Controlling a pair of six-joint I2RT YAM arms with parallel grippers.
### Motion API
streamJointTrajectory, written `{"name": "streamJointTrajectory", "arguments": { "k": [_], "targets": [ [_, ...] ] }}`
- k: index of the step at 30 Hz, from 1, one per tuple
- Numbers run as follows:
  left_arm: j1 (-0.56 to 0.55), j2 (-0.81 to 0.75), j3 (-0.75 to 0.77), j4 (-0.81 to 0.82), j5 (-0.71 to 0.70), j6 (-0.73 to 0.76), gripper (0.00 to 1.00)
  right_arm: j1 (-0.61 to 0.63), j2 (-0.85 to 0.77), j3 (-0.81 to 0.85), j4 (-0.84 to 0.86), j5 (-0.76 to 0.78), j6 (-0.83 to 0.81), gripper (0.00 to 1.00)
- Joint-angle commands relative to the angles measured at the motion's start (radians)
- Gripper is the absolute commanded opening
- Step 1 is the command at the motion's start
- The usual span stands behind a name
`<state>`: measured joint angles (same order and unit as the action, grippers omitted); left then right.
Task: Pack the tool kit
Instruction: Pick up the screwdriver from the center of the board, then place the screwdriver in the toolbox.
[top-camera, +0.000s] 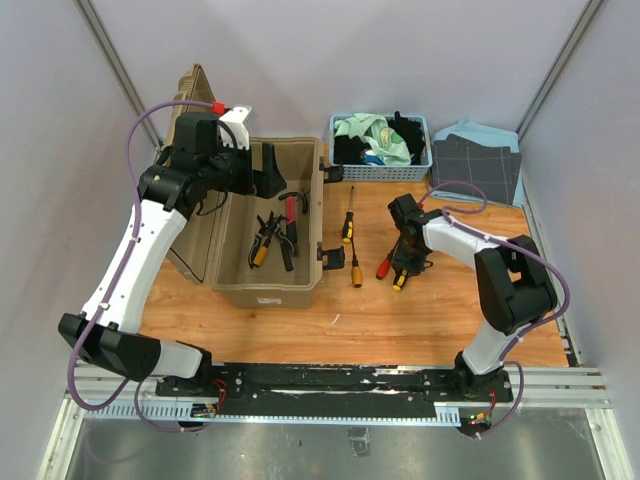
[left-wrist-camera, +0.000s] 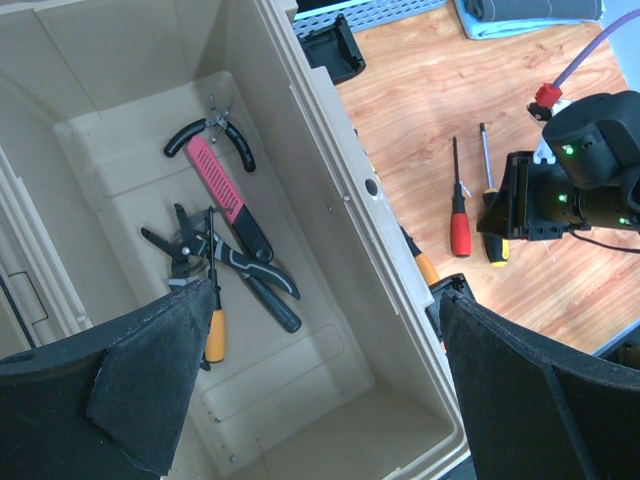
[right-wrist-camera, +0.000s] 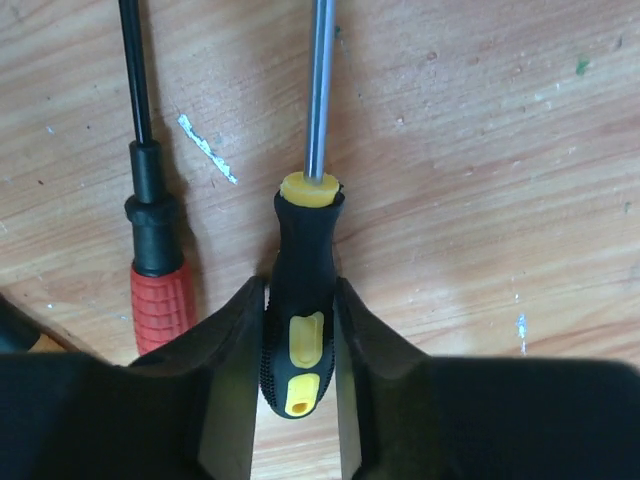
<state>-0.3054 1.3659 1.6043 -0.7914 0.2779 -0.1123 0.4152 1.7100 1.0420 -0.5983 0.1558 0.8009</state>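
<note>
Toolbox (top-camera: 265, 297) of tan plastic is seen open on the table (top-camera: 450, 330), its lid swung back on its left side. On its floor are laid pliers (left-wrist-camera: 215, 135), a pink-handled tool (left-wrist-camera: 220, 185), a second pair of pliers (left-wrist-camera: 250, 275) and a yellow-handled screwdriver (left-wrist-camera: 214, 335). The left claw (left-wrist-camera: 330, 400) is held above the toolbox, its fingers spread wide with nothing between them. Right of the toolbox, the right claw (right-wrist-camera: 298, 320) is lowered to the table and pinched on the handle of a black-and-yellow screwdriver (right-wrist-camera: 300, 250), which lies flat. A red-handled screwdriver (right-wrist-camera: 160, 290) is laid just beside it, on the side nearer the toolbox. A long screwdriver (top-camera: 347, 225) and a short screwdriver (top-camera: 355, 270) are laid close to the toolbox's right wall.
</note>
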Motion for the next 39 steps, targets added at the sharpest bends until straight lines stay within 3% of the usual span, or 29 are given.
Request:
{"name": "streamJointTrajectory", "arguments": {
  "k": [1,5,10,15,20,28,39],
  "targets": [
    [-0.005,-0.019,0.025,0.009,-0.001,0.011,0.99,-0.029,-0.016,-0.057,0.031,-0.046,0.043,0.2],
    [-0.006,-0.016,0.028,0.012,0.001,0.008,0.99,-0.032,-0.042,-0.066,0.026,-0.049,0.036,0.02],
    [-0.005,-0.016,0.037,0.013,-0.007,0.012,0.99,-0.034,-0.143,0.042,-0.086,0.017,-0.029,0.01],
    [-0.005,-0.018,0.061,0.022,-0.044,0.025,0.99,-0.033,-0.197,0.357,-0.216,0.106,-0.136,0.01],
    [-0.004,-0.022,0.101,0.037,-0.097,0.04,0.99,-0.003,-0.099,0.691,-0.273,0.068,-0.207,0.01],
    [-0.003,-0.044,0.128,0.054,-0.171,0.071,0.99,0.195,0.113,1.054,-0.229,-0.08,-0.247,0.01],
    [0.016,-0.065,0.131,0.069,-0.181,0.026,0.99,0.394,0.314,1.194,-0.138,-0.196,-0.211,0.01]
  ]
}}
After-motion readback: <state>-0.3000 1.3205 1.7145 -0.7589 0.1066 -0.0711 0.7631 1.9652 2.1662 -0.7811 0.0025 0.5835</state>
